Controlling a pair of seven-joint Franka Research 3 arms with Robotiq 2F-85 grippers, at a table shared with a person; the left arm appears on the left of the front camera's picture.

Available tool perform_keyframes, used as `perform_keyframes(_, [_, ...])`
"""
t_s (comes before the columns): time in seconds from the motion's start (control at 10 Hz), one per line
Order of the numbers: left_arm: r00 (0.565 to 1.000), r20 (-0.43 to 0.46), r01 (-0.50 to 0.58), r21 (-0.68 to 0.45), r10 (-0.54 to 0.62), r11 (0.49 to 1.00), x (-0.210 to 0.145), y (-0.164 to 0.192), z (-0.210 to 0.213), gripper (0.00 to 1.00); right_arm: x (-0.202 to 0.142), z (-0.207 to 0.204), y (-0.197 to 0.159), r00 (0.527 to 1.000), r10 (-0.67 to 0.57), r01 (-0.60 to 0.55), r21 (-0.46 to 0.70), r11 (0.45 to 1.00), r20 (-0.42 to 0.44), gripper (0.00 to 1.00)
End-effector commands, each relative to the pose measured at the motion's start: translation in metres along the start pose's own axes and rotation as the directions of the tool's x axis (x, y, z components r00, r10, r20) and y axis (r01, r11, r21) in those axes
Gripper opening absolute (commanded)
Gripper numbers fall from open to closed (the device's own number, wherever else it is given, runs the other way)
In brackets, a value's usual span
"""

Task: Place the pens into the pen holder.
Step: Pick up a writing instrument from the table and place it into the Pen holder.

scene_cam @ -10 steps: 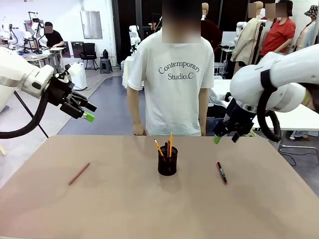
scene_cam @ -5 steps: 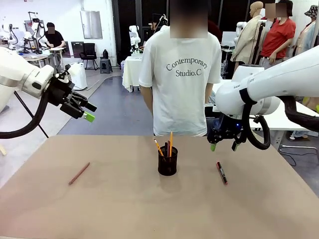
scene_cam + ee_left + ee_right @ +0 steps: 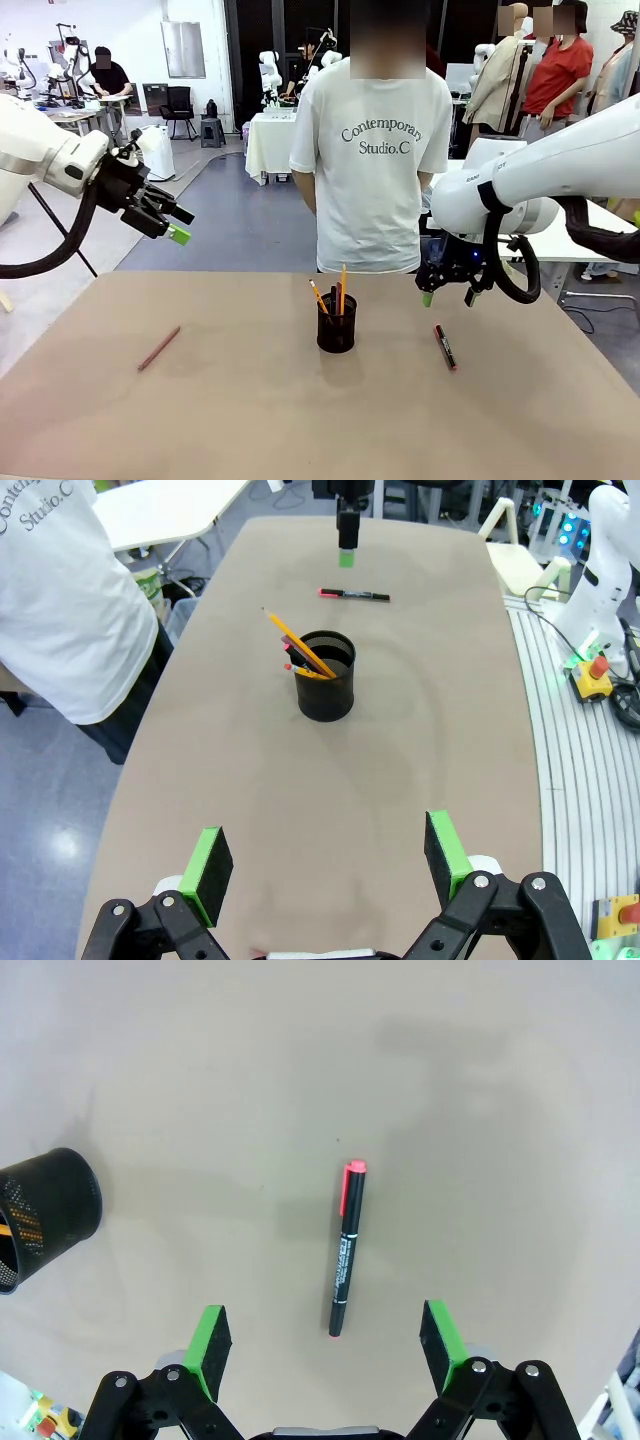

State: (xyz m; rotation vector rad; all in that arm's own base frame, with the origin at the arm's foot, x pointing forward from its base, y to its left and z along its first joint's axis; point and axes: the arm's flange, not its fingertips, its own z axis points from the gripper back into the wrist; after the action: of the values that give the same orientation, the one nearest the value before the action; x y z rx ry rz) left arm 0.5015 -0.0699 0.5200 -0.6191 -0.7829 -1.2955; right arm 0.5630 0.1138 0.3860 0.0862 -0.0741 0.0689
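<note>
The black mesh pen holder [image 3: 336, 335] [image 3: 326, 675] [image 3: 40, 1215] stands mid-table with a yellow-orange pencil [image 3: 342, 289] [image 3: 297, 646] and other sticks upright in it. A black marker with red ends [image 3: 445, 346] [image 3: 354, 595] [image 3: 345, 1250] lies flat to its right. A reddish-brown pencil [image 3: 159, 348] lies on the table's left. My right gripper [image 3: 448, 297] [image 3: 322, 1325] hangs open just above the marker, pointing down, nothing between its fingers. My left gripper [image 3: 182, 224] [image 3: 325, 842] is open and empty, held high off the table's left edge.
A person in a white T-shirt [image 3: 375, 150] stands at the far edge, behind the holder, hands off the table. The brown tabletop [image 3: 250, 410] is bare around the pens. The right arm's cable loop [image 3: 525, 275] hangs beside its wrist.
My right arm has swung left and down, ending over the marker. The person has stepped a little to the right. The left arm and the pens have stayed put.
</note>
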Motion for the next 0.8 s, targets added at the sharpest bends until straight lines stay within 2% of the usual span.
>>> perform_keyframes(0.0, [1.0, -0.011, 0.005, -0.005, -0.005, 1.0, 0.0, -0.001, 0.001, 1.0, 0.0, -0.002, -0.001, 1.0, -0.001, 0.001, 0.0, 1.0, -0.004, 1.0])
perform_keyframes(0.1, [1.0, -0.011, 0.005, -0.005, -0.005, 1.0, 0.0, -0.001, 0.001, 1.0, 0.012, -0.012, -0.008, 0.999, 0.038, -0.038, -0.015, 0.999, -0.022, 1.0])
perform_keyframes(0.4, [1.0, -0.011, 0.005, -0.005, -0.005, 1.0, 0.0, -0.001, 0.001, 1.0, 0.029, -0.034, -0.017, 0.997, -0.04, 0.038, -0.03, 0.999, -0.07, 1.0])
perform_keyframes(0.7, [1.0, -0.011, 0.005, -0.005, -0.005, 1.0, 0.0, -0.001, 0.001, 1.0, 0.041, -0.052, -0.022, 0.992, -0.061, 0.055, -0.049, 0.997, -0.112, 1.0])
